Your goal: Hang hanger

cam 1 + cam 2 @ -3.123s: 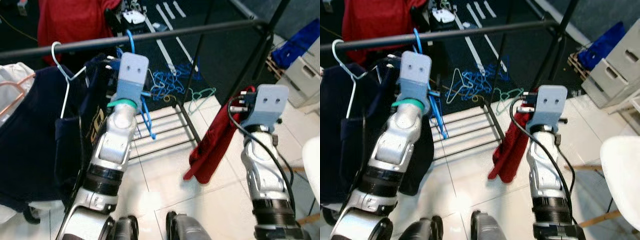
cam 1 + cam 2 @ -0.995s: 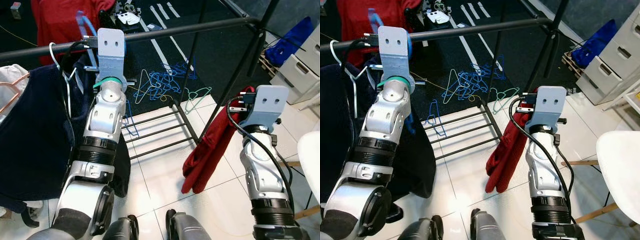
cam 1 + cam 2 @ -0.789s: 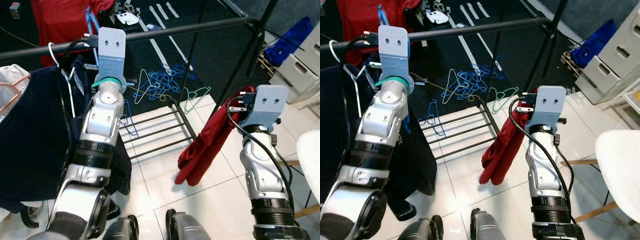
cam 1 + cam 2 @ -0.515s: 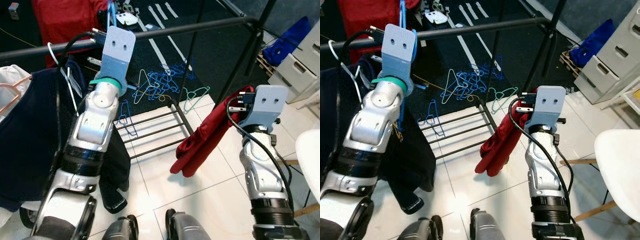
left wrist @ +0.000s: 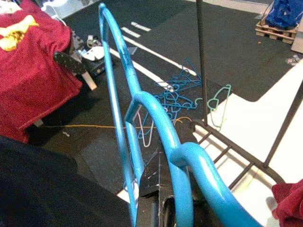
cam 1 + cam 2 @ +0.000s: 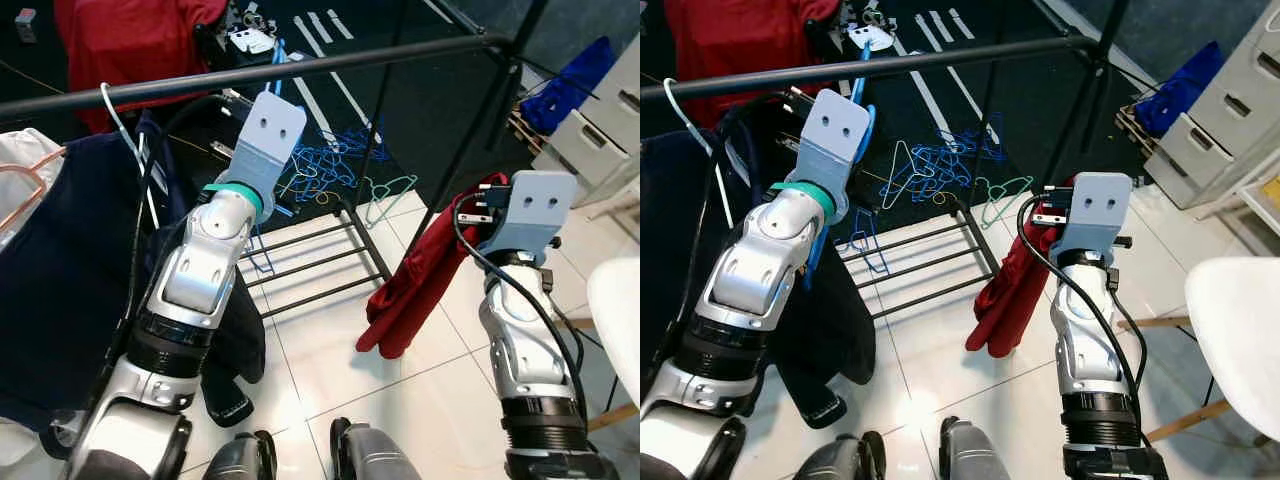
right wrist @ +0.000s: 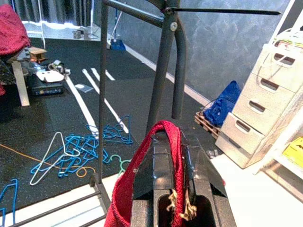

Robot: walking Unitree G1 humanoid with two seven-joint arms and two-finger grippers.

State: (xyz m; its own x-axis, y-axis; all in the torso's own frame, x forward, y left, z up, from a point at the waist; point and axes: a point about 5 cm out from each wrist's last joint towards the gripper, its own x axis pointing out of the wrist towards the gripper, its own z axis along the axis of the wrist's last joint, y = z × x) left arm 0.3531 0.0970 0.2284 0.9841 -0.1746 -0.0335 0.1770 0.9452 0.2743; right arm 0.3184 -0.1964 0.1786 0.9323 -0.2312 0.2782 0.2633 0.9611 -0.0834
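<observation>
At the lower right of the head views, the right gripper (image 7: 173,163) is pinched on a red garment (image 6: 415,285), whose cloth drapes between the two black fingers in the right wrist view and hangs down over the white tile floor (image 6: 330,350) in the middle of the frame. At the left, the silver left arm reaches up toward the centre top, where the left gripper (image 5: 158,184) is clamped on a blue hanger (image 5: 142,101); the hanger's curved blue tubing runs up past the fingers in the left wrist view and stands just below the black rail (image 6: 300,65) that crosses the top of the frame. To the far left, a dark navy garment (image 6: 60,270) hangs from a white hanger (image 6: 125,140) hooked on that rail. Beyond the rack's lower bars (image 6: 320,265), in the upper middle, a tangle of loose hangers (image 6: 935,165) lies on the dark floor. A blue cloth (image 6: 570,80) sits by pale drawers (image 6: 1230,110) at the upper right.
</observation>
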